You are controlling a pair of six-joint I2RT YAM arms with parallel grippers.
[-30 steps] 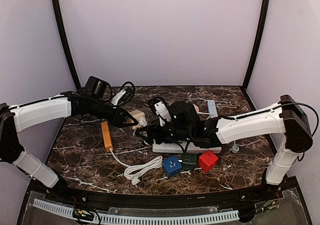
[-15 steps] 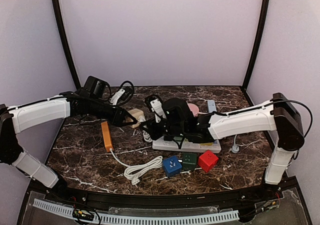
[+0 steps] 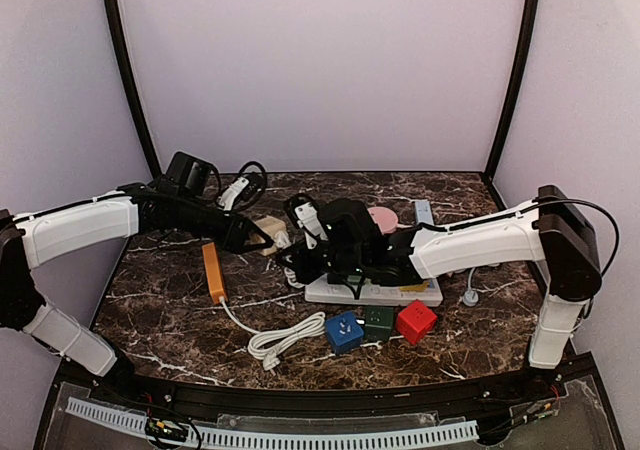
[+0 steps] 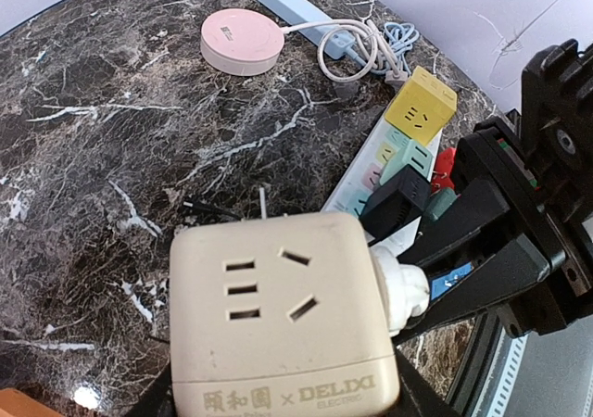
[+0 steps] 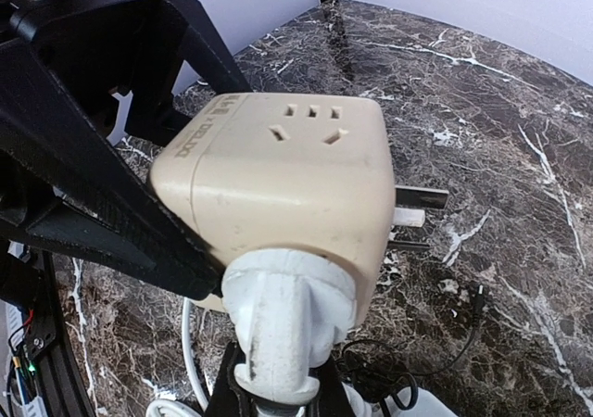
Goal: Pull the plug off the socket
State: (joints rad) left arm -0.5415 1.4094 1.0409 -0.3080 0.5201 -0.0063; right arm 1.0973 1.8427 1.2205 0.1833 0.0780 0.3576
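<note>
**Cube socket (image 3: pixel 268 232) and plug (image 4: pixel 400 292), still mated.** The pair is held clear of the marble table (image 3: pixel 160 305), left of centre and just beyond the left end of the white power strip (image 3: pixel 375 292).

- **Grippers:** The left gripper (image 3: pixel 254 236) is clenched on the beige cube from the left. The right gripper (image 4: pixel 435 271) is clamped on the white plug from the right.
- **Plug axis:** Its long axis runs roughly left–right. The nose points left into the cube's right face and is seated up to the collar.
- **Top view:** The two arms meet tip to tip, but the plug is too small to make out.
- **Left wrist view:** The cube's holed face and printed lower edge face the camera. The plug bulges from the cube's right side between the right gripper's black fingers (image 4: pixel 505 273) — behind lie a pink disc (image 4: pixel 243 42) and the strip's coloured blocks.
- **Right wrist view:** The plug's stem runs toward the lens from the cube's near face. The cube's own metal prongs (image 5: pixel 419 197) project bare to the right, a detail the other views barely show.
</note>
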